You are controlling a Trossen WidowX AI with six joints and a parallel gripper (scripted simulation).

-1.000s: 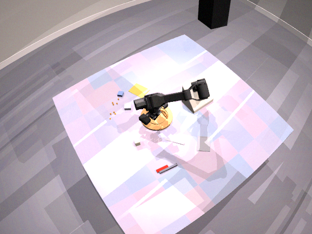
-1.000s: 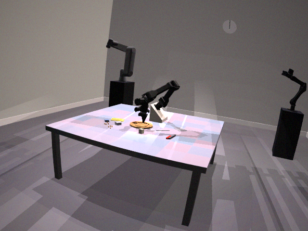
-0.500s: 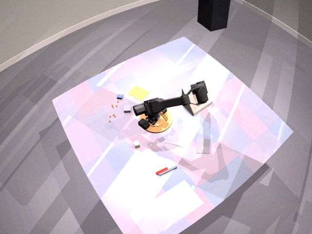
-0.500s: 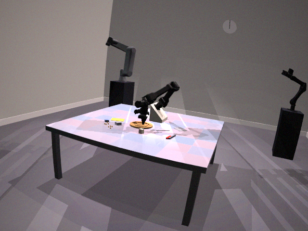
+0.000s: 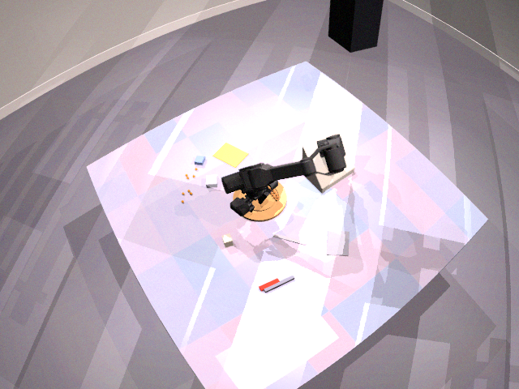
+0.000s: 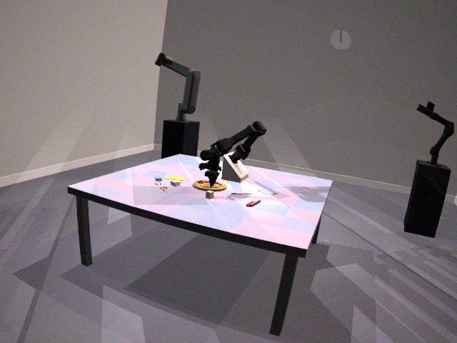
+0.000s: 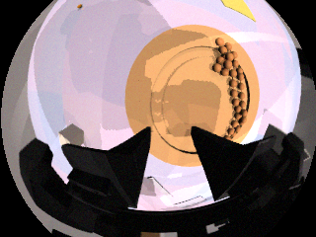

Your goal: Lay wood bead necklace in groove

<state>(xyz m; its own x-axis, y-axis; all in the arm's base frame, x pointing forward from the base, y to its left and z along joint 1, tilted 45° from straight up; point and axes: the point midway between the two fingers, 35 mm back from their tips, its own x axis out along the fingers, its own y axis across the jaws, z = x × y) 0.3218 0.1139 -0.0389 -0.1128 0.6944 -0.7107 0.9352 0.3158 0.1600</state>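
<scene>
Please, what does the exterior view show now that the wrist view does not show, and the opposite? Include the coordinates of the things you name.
Only exterior: a wall clock (image 6: 340,39) and a red marker (image 6: 250,204).

Only wrist: the gap between the open fingers, and the necklace (image 7: 233,84) as separate beads, bunched at one end and doubled along one side of the board.

Both: the round bead board (image 6: 199,187) (image 7: 140,99) and part of the yellow sheet (image 6: 174,178) (image 7: 240,8).
</scene>
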